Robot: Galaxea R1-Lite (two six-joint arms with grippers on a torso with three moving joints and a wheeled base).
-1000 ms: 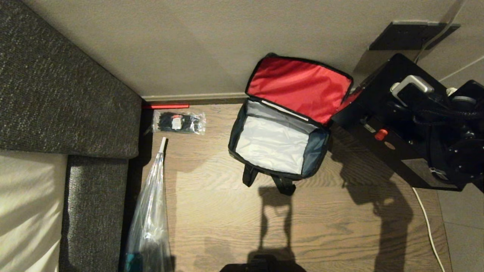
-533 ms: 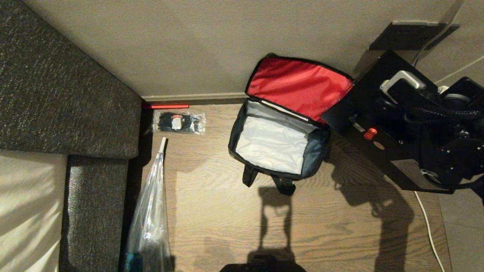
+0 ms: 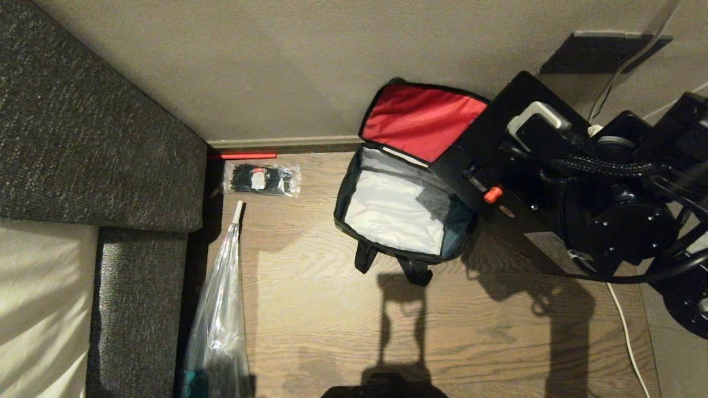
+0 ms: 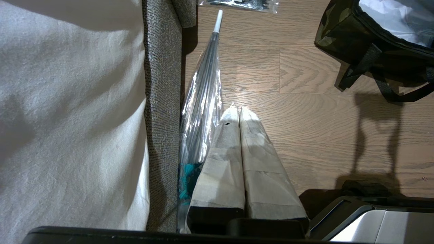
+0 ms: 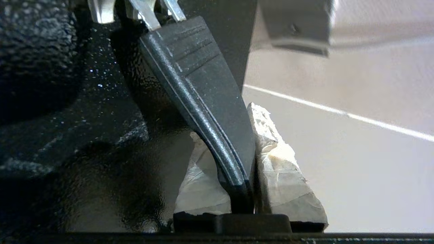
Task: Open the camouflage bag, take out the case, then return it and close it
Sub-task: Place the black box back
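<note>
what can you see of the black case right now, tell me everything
The case is a flat, rectangular black hard shell with a glittery speckled finish, a small red latch on its edge and a black strap handle with pale ends. It hangs tilted in the air, one corner over the open camouflage bag, covering part of the red lid lining. The right hand is shut on the handle.

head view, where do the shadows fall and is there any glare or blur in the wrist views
Head view: hard shadows of the arm and case fall on the floor toward the camera. Left wrist view: glare on the clear plastic umbrella. Right wrist view: the wall behind the case handle is soft, out of focus.
</note>
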